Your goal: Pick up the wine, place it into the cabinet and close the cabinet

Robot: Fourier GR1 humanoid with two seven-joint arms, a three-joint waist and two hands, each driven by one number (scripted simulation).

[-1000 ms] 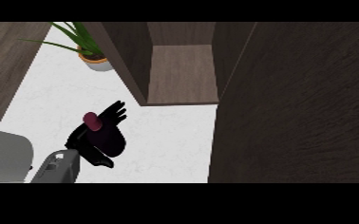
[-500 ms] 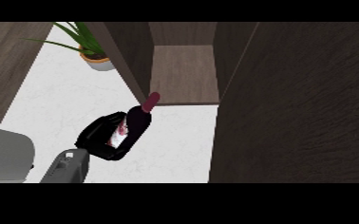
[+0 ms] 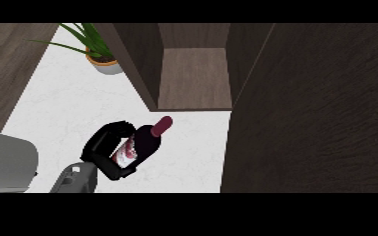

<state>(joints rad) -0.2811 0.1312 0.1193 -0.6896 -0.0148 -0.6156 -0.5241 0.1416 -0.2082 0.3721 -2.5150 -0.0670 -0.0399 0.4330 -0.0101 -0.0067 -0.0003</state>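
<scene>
The left robot hand (image 3: 105, 150) is curling round the dark glass wine bottle with red cap (image 3: 146, 142), holding it above the white surface (image 3: 66, 105); placing into the open brown wooden cabinet (image 3: 193, 77) ahead and door closing are remaining.

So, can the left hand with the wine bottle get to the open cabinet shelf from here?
Probably yes. The left hand is curled round the wine bottle, whose neck points toward the cabinet. The opening faces it, and only bare counter lies between. The open door stands off to the right.
</scene>
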